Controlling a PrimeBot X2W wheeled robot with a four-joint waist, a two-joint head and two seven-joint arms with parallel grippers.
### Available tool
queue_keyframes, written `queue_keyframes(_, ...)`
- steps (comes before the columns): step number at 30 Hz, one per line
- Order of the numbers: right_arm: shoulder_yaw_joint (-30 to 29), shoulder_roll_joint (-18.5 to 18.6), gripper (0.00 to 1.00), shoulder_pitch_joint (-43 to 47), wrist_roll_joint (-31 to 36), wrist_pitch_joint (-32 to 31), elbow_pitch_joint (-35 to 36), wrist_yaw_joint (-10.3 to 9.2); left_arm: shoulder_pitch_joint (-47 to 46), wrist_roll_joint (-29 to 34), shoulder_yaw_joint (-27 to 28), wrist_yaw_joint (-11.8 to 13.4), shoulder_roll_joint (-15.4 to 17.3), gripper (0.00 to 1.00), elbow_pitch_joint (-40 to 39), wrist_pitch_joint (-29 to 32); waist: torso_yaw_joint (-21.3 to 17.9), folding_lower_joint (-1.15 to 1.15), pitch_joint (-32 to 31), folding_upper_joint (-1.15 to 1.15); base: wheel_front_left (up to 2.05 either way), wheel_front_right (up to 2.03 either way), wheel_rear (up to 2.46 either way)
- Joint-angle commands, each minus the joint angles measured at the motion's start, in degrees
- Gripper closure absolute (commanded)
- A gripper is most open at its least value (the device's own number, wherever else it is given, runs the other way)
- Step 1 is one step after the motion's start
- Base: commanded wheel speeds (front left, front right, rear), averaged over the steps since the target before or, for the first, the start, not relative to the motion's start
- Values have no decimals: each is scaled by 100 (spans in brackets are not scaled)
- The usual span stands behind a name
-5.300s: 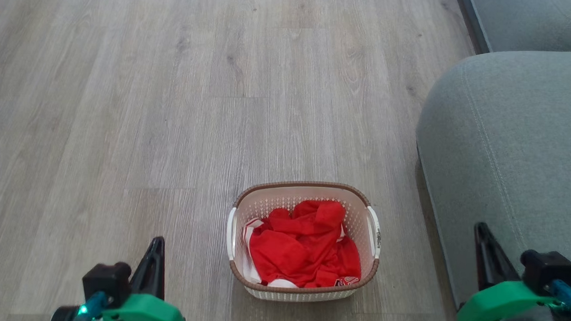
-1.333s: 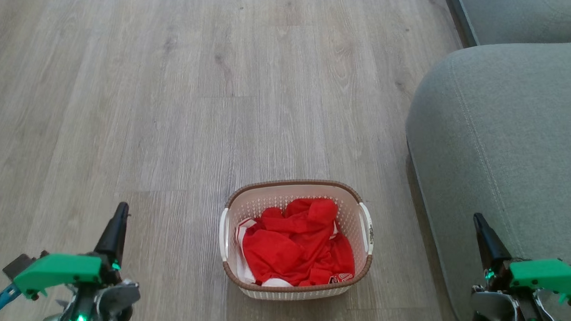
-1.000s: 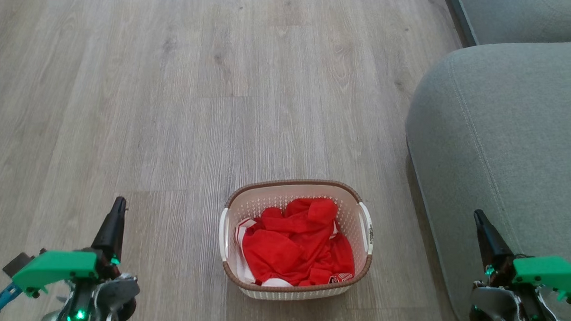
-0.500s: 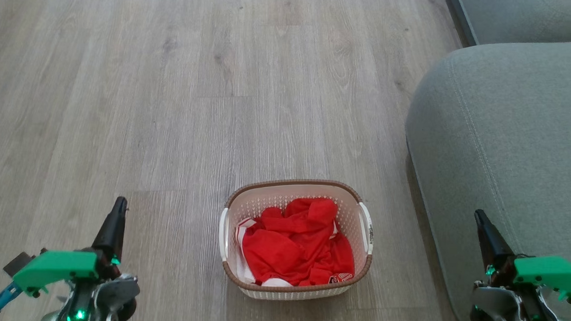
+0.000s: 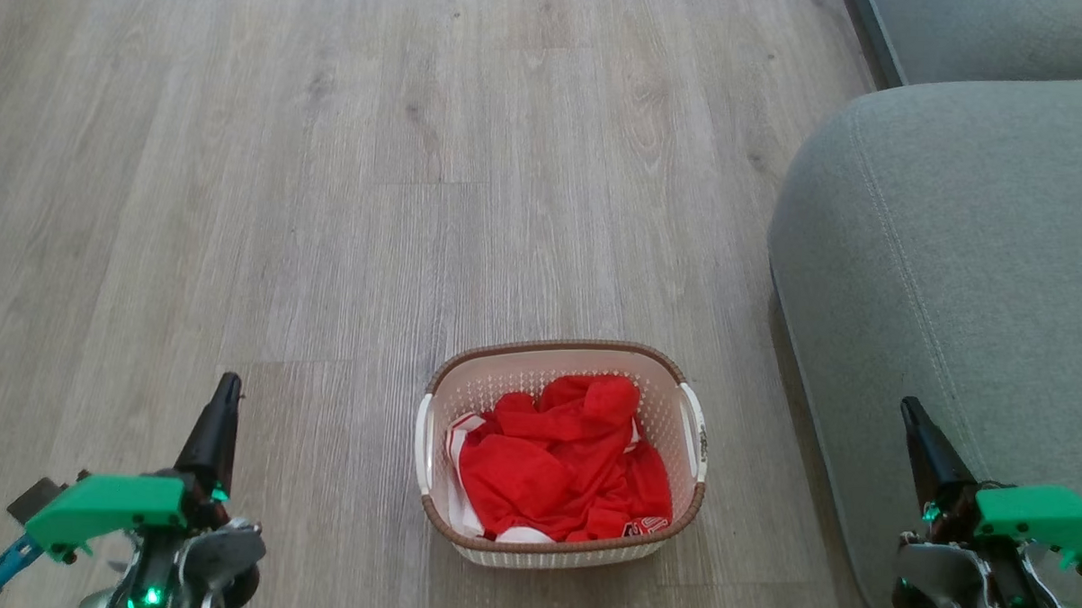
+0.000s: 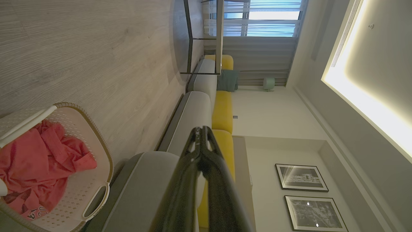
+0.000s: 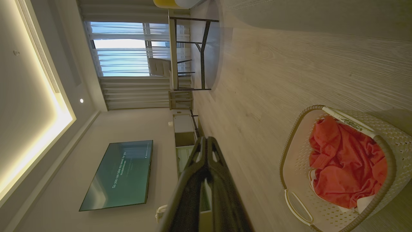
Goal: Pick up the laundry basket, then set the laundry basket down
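1. Cream-white perforated plastic under a brown woven-look rim: the laundry basket (image 5: pixel 553 348) stands upright on the pale wood-grain floor (image 5: pixel 329 198), low in the middle of the head view. Neither gripper touches it.
2. A crumpled red garment (image 5: pixel 562 462) with white trim lies inside the basket, below the rim.
3. Its white side handles (image 5: pixel 423 444) sit on the left and right walls. The right wall is near the grey sofa (image 5: pixel 956 264) but apart from it.
4. The left gripper (image 5: pixel 227 388) is at the lower left, well apart from the basket, fingers pointing up the view. In the left wrist view its two dark fingers meet at the tips: jaws together, holding nothing.
5. The right gripper (image 5: pixel 908 412) is at the lower right, seen against the sofa's edge and well apart from the basket. In the right wrist view its jaws are likewise together and empty.
6. The right wrist view has a wall-mounted television (image 7: pixel 119 174) at the lower left.
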State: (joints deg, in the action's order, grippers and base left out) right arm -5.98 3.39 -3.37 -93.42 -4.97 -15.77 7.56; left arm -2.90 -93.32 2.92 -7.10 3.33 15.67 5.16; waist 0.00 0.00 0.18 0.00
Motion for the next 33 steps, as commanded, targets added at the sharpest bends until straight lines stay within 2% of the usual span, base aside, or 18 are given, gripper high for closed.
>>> queue_keyframes(1,78,45,100,-269,16,-45,182,-8,-319,21,246,-38,38,100,-167,41,0,0,0,0,0,0,0)
queue_keyframes(33,20,4,100,-274,64,-92,179,-8,-323,64,297,-38,2,100,-165,82,0,0,0,0,0,0,0)
